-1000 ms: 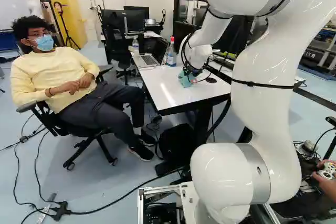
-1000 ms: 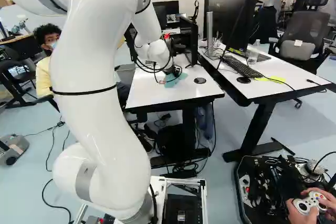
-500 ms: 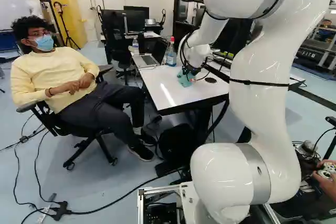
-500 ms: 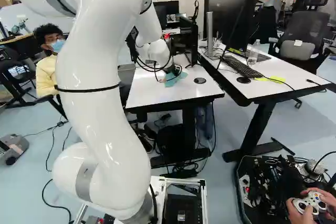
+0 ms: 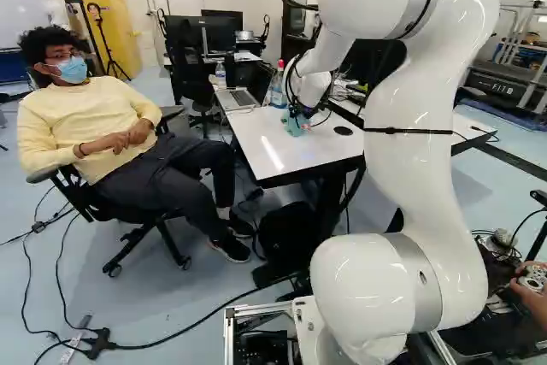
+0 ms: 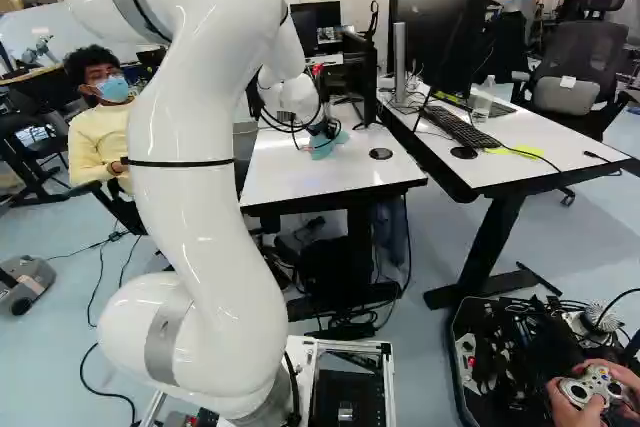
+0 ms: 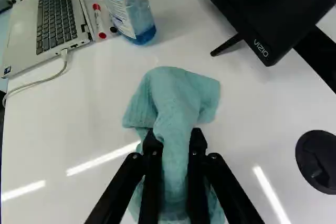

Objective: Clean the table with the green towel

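Monitors (image 5: 214,35) stand beyond the white surface (image 6: 330,175); the hand (image 6: 327,132), clamped on the towel (image 7: 176,95), has slid nearer the laptop (image 7: 52,19).

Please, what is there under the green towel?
The green towel rests on the white tabletop; the patch directly beneath is covered, so any dirt there cannot be seen.

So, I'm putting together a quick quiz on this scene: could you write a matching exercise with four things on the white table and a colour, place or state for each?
1. Towel
2. Bottle
3. Laptop
4. Round cover

A. Blue liquid inside
B. Flat and black
C. Pinched between the fingers
D. Grey, opened

Pairs: 1-C, 2-A, 3-D, 4-B
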Available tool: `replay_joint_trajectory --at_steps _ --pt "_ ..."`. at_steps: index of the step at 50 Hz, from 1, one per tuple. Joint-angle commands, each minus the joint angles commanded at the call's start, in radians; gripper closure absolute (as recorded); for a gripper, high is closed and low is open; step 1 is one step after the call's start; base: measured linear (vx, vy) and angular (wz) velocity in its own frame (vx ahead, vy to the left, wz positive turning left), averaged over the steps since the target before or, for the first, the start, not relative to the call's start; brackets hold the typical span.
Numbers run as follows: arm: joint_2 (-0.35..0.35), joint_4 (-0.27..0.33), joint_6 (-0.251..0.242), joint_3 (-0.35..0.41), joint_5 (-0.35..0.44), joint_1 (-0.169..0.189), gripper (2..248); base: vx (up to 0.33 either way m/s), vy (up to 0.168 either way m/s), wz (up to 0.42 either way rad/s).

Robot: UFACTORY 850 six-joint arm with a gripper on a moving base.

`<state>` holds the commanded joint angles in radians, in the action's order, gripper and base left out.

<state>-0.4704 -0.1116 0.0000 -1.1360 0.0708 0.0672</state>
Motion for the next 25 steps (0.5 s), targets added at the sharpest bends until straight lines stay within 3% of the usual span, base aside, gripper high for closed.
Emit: replay_joint_trajectory --at_steps 25 --pt "0.078 0.000 0.000 0.101 0.000 -0.055 196 0.000 0.000 0.000"
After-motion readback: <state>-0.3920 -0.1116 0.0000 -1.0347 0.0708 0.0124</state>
